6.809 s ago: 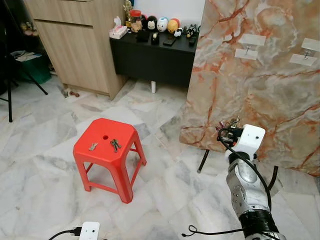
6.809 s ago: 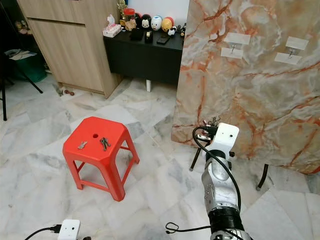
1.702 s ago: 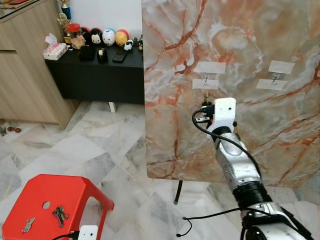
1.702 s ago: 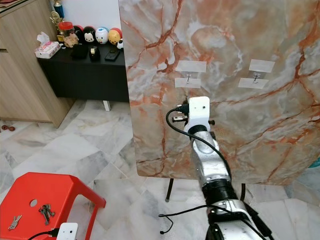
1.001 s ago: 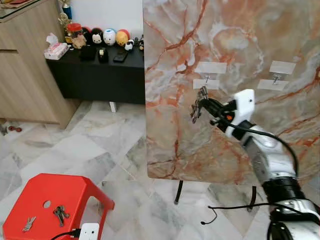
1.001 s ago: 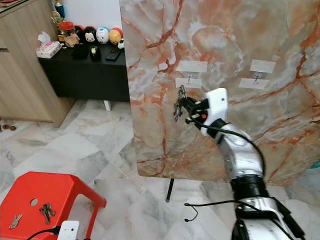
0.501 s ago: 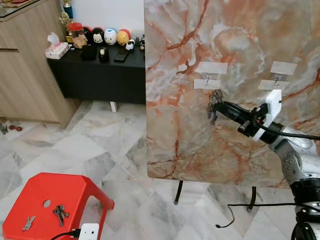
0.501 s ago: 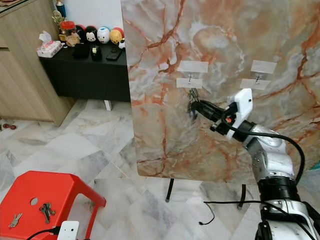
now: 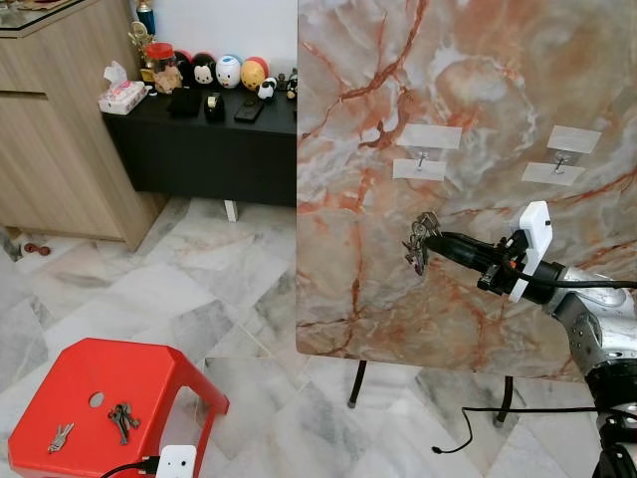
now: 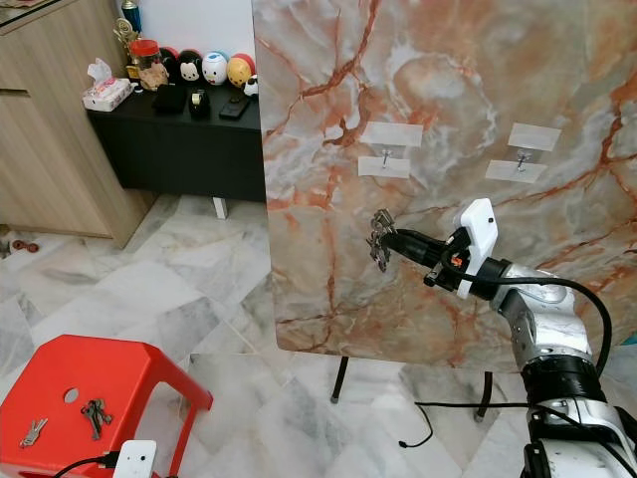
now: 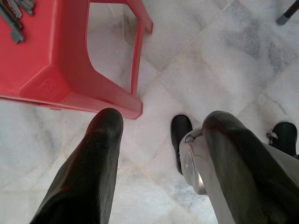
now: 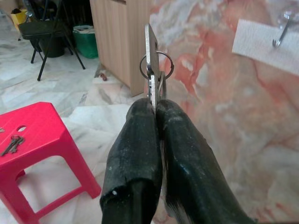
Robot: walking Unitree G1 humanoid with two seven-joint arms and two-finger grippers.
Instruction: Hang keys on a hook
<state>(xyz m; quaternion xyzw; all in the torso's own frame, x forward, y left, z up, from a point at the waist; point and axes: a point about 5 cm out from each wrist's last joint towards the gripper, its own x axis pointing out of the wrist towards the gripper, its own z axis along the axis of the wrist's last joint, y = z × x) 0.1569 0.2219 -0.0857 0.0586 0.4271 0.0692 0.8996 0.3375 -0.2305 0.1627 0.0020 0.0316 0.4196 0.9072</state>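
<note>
Keys (image 9: pixel 420 239) pinched in the right claw (image 9: pixel 434 239) have dropped lower below the hook (image 9: pixel 422 157).

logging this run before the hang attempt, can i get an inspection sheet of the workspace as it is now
surface: upright marble-pattern board on thin black legs, on a marble tile floor.
job's things: key bunch pinched in the right claw, held in front of the board, below the left hook; second hook further right, bare.
clutter: red stool carrying a second key bunch and a small bunch of keys.
grippers: right claw shut on the keys; left claw open, pointing at the floor beside the stool.
cables: black cable trailing on the floor under the board.
surroundings: black sideboard with figurines, wooden cabinet.
</note>
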